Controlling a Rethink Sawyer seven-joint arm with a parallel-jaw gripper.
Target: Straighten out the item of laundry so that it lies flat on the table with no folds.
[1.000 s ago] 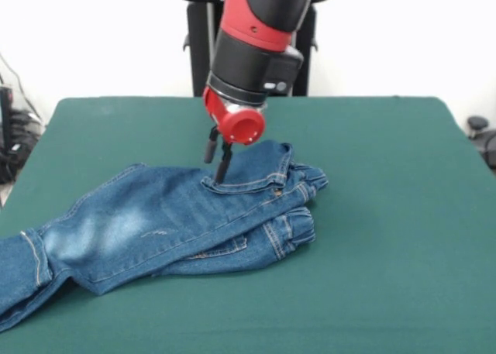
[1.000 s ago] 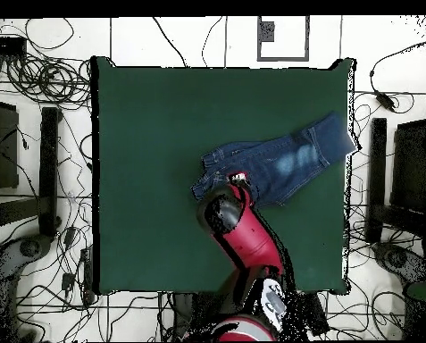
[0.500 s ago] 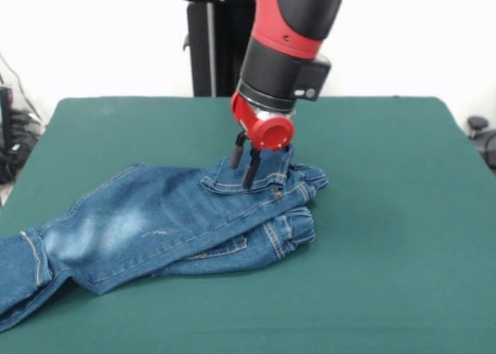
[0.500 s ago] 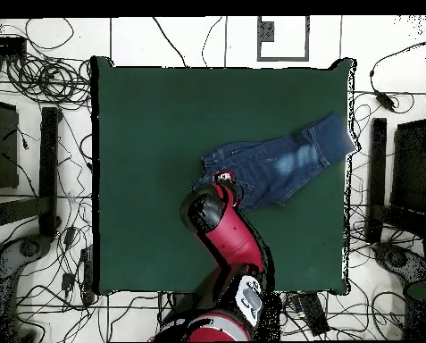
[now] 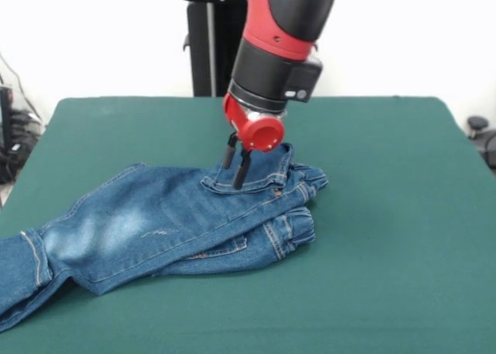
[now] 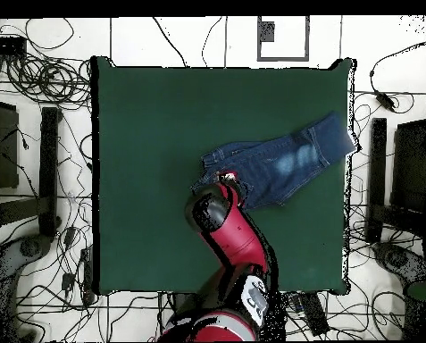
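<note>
Green table point(image 5: 387, 214), jeans point(image 5: 155, 222) lengthwise left-right

Jeans point(image 5: 155, 222) leg beyond left edge

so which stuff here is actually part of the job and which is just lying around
Part of the job:
- jeans, still folded over themselves
- green table
- robot's hand, fingers open, down at the waistband

Just lying around:
- cables on the floor around the table
- black stand behind the table
</note>
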